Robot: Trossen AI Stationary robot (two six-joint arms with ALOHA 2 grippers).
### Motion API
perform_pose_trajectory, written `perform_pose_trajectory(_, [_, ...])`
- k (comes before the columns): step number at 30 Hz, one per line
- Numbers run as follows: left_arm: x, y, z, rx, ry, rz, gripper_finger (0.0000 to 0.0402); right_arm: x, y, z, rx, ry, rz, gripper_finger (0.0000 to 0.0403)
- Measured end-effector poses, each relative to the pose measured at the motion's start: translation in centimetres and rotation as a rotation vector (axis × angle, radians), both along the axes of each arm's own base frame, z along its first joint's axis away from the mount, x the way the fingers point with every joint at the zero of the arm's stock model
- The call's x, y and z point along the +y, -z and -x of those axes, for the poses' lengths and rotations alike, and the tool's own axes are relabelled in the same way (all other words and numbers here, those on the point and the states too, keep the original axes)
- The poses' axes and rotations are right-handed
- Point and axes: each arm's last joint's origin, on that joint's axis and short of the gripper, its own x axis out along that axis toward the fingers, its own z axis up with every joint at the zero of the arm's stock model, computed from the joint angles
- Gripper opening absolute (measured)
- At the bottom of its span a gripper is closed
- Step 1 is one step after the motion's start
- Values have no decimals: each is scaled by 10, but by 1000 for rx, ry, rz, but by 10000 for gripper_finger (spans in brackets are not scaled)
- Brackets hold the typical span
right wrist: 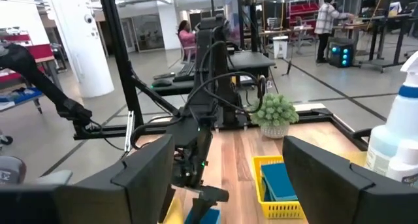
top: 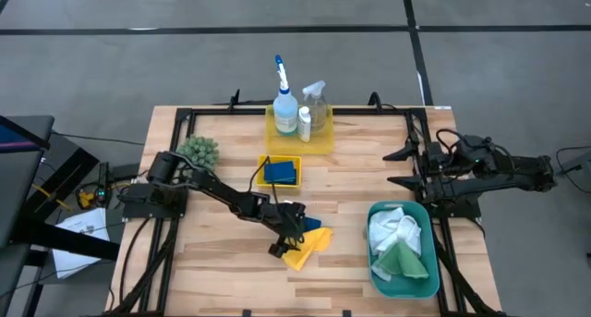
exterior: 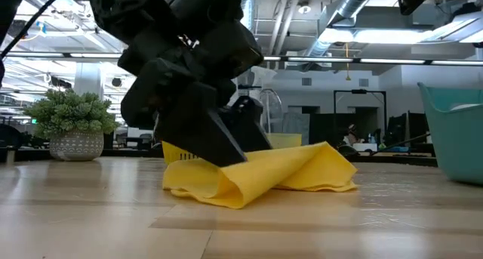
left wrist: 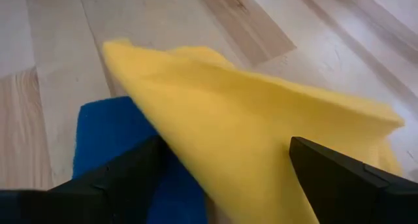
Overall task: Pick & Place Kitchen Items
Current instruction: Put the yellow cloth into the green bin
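two dark jointed arms (top: pixel 222 195) with black cables and wedge-shaped fingers (left wrist: pixel 346 178).

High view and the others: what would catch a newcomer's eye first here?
The left pincer is down at the front middle of the table, open, its fingers straddling a crumpled yellow cloth with a blue sponge beside it. To its right, a teal bin holds white and green cloths. The right pincer waits open at the table's right edge.

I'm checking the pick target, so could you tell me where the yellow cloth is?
In the high view the yellow cloth lies front-centre, left of the teal bin, under the open left gripper.
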Motion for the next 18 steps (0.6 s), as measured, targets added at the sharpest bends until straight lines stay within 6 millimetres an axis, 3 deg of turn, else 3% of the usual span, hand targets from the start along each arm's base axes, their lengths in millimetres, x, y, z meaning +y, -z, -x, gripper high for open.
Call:
perform_pose_trajectory(9, [0, 2, -1, -4, 1, -1, 307, 0, -1, 0, -10, 0, -1, 277])
perform_pose_trajectory(18, [1, 3, -1, 3, -8, -11, 232, 0, -1, 0, -9, 0, 0, 277])
